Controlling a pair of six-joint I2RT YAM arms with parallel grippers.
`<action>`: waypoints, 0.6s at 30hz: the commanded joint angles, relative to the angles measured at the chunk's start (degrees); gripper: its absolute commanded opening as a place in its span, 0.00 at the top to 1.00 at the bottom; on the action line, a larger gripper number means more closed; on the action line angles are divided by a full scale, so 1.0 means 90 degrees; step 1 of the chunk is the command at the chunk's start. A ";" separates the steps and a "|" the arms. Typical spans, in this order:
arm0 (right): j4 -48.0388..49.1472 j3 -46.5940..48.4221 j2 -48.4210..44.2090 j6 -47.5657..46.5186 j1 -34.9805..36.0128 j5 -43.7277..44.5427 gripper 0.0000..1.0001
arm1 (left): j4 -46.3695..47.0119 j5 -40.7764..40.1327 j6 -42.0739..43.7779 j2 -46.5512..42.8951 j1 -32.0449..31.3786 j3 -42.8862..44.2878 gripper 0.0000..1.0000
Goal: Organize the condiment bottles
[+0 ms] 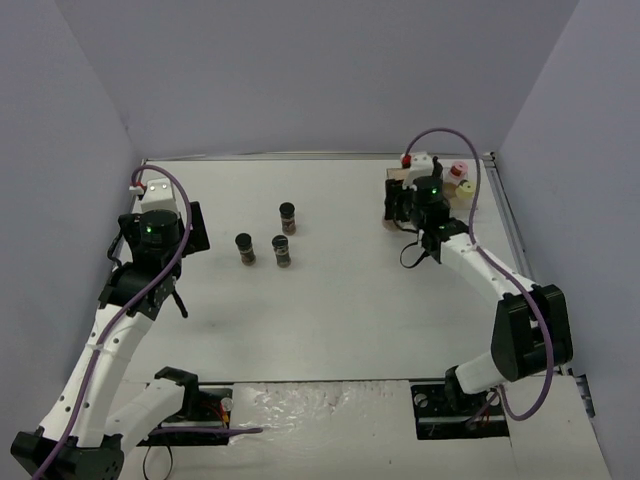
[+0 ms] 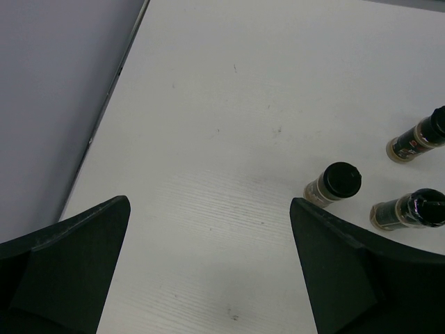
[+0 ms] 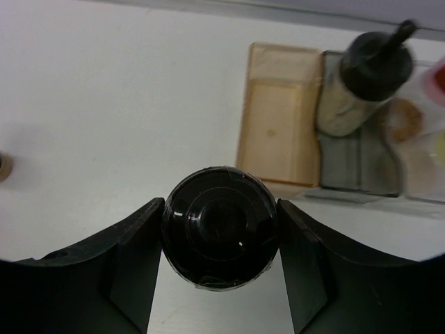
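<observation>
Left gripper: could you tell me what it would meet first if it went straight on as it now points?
Probably the bare table; the open left gripper has nothing between its fingers. The nearest jar sits right of that line, though depth is unclear.

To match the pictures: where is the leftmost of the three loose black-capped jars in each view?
Top external: the leftmost jar stands left of centre.
Left wrist: right of centre.
Right wrist: not recognisable there.
Shared landmark: the neighbour jar just right of it, in both those views.
</observation>
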 commanded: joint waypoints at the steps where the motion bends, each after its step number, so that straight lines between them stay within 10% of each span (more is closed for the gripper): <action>1: 0.0486 0.1082 0.0077 0.0053 -0.0887 0.0126 0.99 | 0.0456 -0.0114 0.0156 -0.0007 -0.0032 0.0116 0.03; 18: 0.0943 0.2443 0.1826 0.0038 -0.2159 -0.0099 1.00 | 0.0500 -0.0110 0.0200 0.0007 -0.0042 0.0111 0.03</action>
